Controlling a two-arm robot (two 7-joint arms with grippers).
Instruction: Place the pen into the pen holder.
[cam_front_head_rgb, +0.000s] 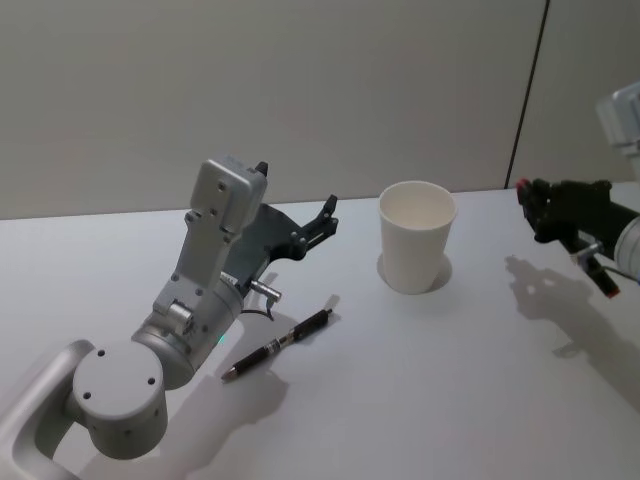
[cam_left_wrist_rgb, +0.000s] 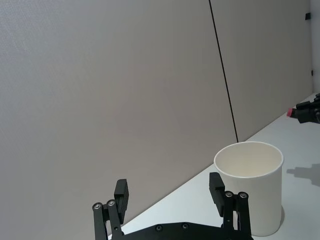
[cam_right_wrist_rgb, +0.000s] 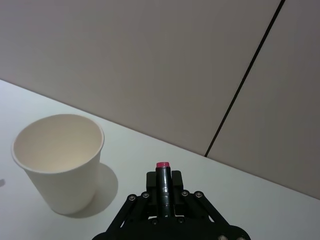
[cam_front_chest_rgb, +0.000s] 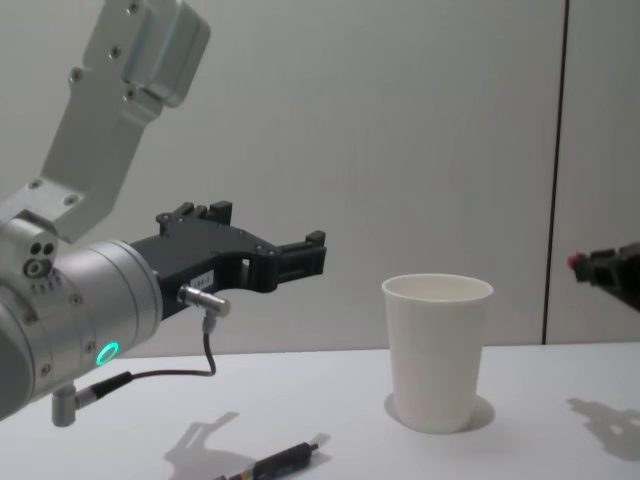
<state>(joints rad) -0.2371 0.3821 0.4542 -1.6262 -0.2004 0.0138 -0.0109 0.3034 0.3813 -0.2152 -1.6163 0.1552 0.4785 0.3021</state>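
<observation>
The pen holder (cam_front_head_rgb: 415, 235), a white paper cup, stands upright at the table's middle; it shows too in the chest view (cam_front_chest_rgb: 438, 350) and both wrist views (cam_left_wrist_rgb: 250, 185) (cam_right_wrist_rgb: 57, 160). My right gripper (cam_front_head_rgb: 532, 208) hovers to the cup's right, shut on a dark pen with a pink end (cam_right_wrist_rgb: 162, 172) that pokes out past the fingertips (cam_front_chest_rgb: 573, 262). My left gripper (cam_front_head_rgb: 325, 215) is open and empty in the air left of the cup (cam_left_wrist_rgb: 169, 187). A second black pen (cam_front_head_rgb: 280, 345) lies flat on the table below the left gripper (cam_front_chest_rgb: 280, 462).
The white table (cam_front_head_rgb: 450, 400) runs back to a grey wall with a dark vertical seam (cam_front_head_rgb: 530, 95). My left arm's large silver wrist and elbow (cam_front_head_rgb: 150, 350) take up the near left.
</observation>
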